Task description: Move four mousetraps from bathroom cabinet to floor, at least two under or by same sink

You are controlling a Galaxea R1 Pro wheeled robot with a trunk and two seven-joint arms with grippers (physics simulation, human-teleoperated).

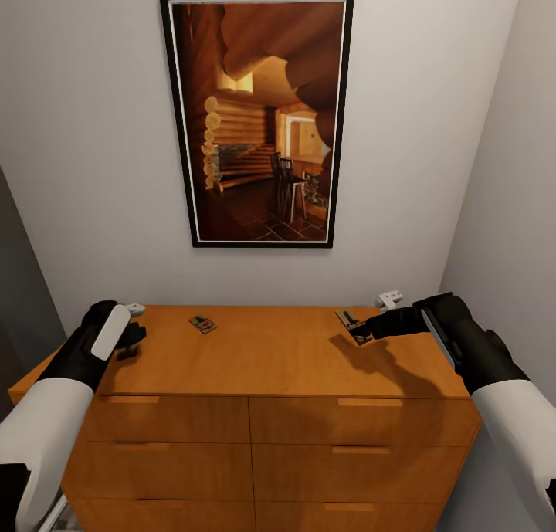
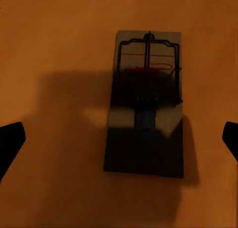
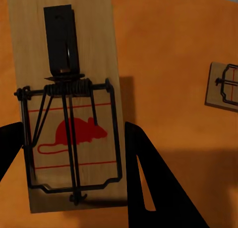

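Two arms reach over the flat top of the orange-brown cabinet (image 1: 270, 362), which stands against a pale wall below a framed picture (image 1: 259, 115) of a log-cabin room. The right tool (image 1: 369, 327) sits at the right rear of the top with a mousetrap (image 1: 354, 325) between its fingers; in the right wrist view this trap (image 3: 69, 99), printed with a red mouse, lies between the two dark fingers (image 3: 153, 183), which stand close against its long edges, and its shadow falls on the wood beneath it. Whether the pads actually press the board cannot be told. A second mousetrap (image 1: 202, 324) lies flat on the top toward the left rear, apart from both arms. The left tool (image 1: 131, 339) hovers at the left edge of the top with its fingers spread wide; its wrist camera looks down on a third mousetrap (image 2: 145, 104) lying flat in the tool's shadow, untouched, between the two fingertips (image 2: 10, 138).
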